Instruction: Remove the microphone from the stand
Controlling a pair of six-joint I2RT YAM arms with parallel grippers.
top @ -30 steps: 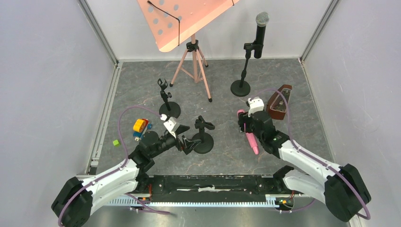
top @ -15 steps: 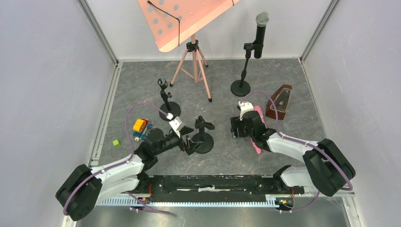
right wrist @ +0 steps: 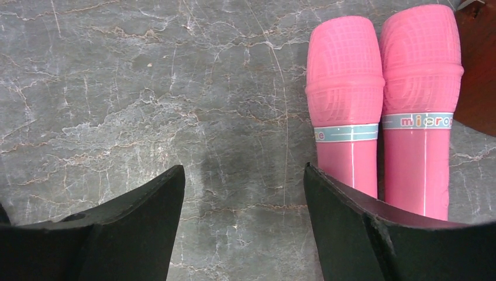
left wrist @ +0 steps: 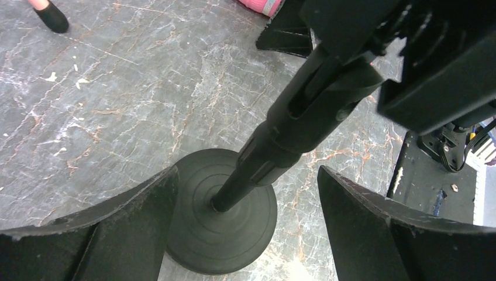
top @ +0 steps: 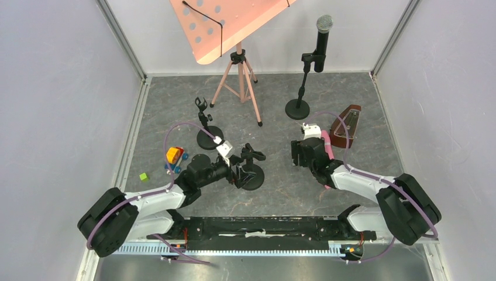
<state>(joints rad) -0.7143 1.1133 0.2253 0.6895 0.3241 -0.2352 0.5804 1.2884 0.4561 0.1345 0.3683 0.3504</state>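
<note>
Closer pink microphone [right wrist: 345, 99] lies lengthwise near-far, just right of the open, empty right gripper [right wrist: 244, 175] (left gripper [left wrist: 247, 175], also open, straddles the stand pole [left wrist: 304, 111]).

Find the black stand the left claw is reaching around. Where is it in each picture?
Top external: black stand, near the middle, right in front of the left gripper.
Left wrist: centre, its pole standing between the open fingers, touching neither.
Right wrist: not in it.
Shared landmark: the pink microphones, seen in all three views.
</note>
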